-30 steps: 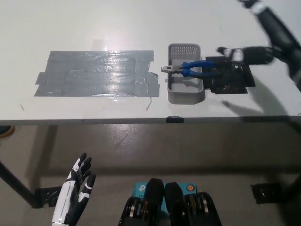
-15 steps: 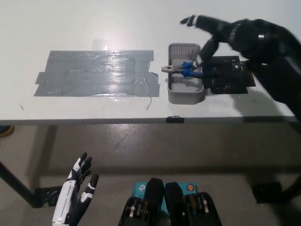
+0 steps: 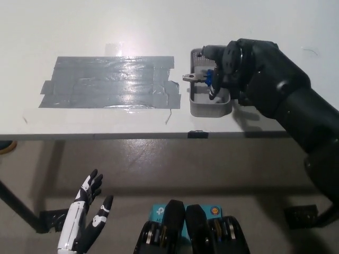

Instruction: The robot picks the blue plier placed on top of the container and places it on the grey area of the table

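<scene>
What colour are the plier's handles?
Blue, on the plier under the right hand, head view.

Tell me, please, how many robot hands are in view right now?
2. The black right hand is over the grey container on the table, covering the blue plier. The white left hand hangs open below the table edge, lower left.

Surface (image 3: 106, 26): white, with a dark edge clip (image 3: 197, 134) at its front. Floor (image 3: 159, 169): grey, beneath. Table leg (image 3: 18, 209): dark, lower left.
</scene>
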{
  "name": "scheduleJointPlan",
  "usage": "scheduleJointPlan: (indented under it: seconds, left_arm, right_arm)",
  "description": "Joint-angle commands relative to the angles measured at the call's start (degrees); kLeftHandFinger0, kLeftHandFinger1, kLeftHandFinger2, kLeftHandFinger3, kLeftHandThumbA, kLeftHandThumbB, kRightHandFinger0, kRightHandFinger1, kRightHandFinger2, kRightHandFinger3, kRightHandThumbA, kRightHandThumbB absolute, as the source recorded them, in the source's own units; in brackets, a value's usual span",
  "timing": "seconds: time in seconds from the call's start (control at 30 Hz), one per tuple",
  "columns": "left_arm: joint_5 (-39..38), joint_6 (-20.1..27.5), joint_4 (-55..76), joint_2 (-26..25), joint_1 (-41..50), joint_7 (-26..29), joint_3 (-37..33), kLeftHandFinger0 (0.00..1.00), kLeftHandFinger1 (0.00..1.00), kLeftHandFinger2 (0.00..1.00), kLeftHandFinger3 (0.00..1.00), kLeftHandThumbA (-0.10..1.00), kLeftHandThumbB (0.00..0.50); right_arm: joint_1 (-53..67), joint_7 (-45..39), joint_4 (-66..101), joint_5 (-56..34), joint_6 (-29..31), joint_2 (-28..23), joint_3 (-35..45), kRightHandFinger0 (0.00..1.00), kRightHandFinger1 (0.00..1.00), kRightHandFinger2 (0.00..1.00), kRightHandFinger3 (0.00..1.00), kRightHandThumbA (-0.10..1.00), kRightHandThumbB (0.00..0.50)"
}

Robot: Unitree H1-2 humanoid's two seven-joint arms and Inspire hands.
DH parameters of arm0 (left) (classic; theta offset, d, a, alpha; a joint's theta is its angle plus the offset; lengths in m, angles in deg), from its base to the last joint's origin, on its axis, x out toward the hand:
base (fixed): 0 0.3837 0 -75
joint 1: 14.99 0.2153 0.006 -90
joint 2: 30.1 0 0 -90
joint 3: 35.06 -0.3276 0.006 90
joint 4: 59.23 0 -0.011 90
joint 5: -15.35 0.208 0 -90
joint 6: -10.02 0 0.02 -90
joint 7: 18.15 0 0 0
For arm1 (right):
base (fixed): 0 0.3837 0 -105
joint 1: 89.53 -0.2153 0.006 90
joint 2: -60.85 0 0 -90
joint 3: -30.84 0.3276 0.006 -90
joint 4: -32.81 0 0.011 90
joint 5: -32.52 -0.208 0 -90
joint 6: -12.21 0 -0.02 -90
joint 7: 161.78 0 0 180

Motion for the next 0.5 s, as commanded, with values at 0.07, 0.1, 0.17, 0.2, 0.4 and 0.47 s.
scheduleJointPlan:
  seconds: [0.07,0.1,0.17,0.2,0.4,0.47]
  left_arm:
    - [-0.3,2.7,1.3,-0.7,-0.9,-0.1,-0.3,1.0,1.0,1.0,1.0,0.83,0.121]
    - [-0.3,2.7,1.3,-0.8,-0.9,-0.1,-0.3,1.0,1.0,1.0,1.0,0.84,0.122]
    - [-0.5,2.9,1.4,-0.8,-0.9,-0.3,-0.5,1.0,1.0,1.0,1.0,0.84,0.129]
    - [-0.2,3.3,1.2,-0.9,-1.0,-0.3,-0.7,1.0,1.0,1.0,1.0,0.85,0.122]
    - [0.0,3.6,0.9,-0.8,-1.4,-0.1,-0.9,1.0,1.0,1.0,1.0,0.89,0.138]
    - [-0.2,3.4,1.1,-0.9,-1.3,-0.2,-0.9,1.0,1.0,1.0,1.0,0.89,0.134]
  right_arm:
    - [-3.9,3.9,-1.7,3.9,2.6,1.1,0.5,1.0,1.0,1.0,1.0,1.0,0.362]
    - [-3.8,4.1,-1.9,4.1,2.8,1.2,0.5,1.0,1.0,1.0,1.0,1.0,0.353]
    - [-3.3,4.3,-1.8,4.3,2.9,1.1,0.8,1.0,1.0,1.0,1.0,1.0,0.341]
    - [-3.1,4.5,-2.1,4.3,3.3,1.0,1.0,1.0,1.0,1.0,1.0,0.99,0.337]
    - [-0.8,5.8,-3.3,3.7,4.0,1.1,3.0,1.0,1.0,1.0,1.0,0.96,0.355]
    - [-0.3,6.0,-3.5,4.3,4.8,1.2,2.5,1.0,1.0,1.0,1.0,0.98,0.353]
